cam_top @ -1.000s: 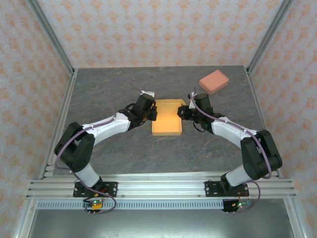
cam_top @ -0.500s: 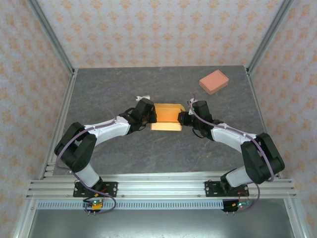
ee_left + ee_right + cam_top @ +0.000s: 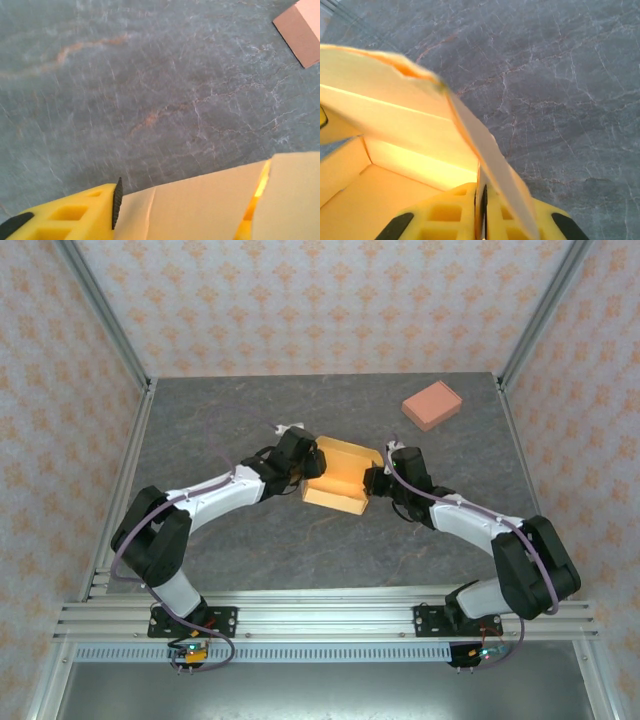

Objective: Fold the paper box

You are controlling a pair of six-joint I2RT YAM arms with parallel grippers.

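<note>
grey veined tabletop (image 3: pixel 200 420), hemmed in by peach patterned walls (image 3: pixel 320 300). at the right gripper (image 3: pixel 481 212): clenched, yellow fingers (image 3: pixel 445 215) nearly together, nipping the thin right-hand wall of the yellow paper box (image 3: pixel 338 475). at the left gripper (image 3: pixel 308 462): pushed up against the box's left wall, one yellow finger (image 3: pixel 70 217) and its black pad lying along the outside of that wall; partway open; can't tell whether still moving. outward from there: box at mid-table between the two grippers, pale interior showing from above. behind the grippers: white left arm (image 3: pixel 210 498) and white right arm (image 3: pixel 470 520), bowing back to the near edge. toward the far right corner: flat pink rectangular box (image 3: pixel 432 405), well apart from both arms.
</note>
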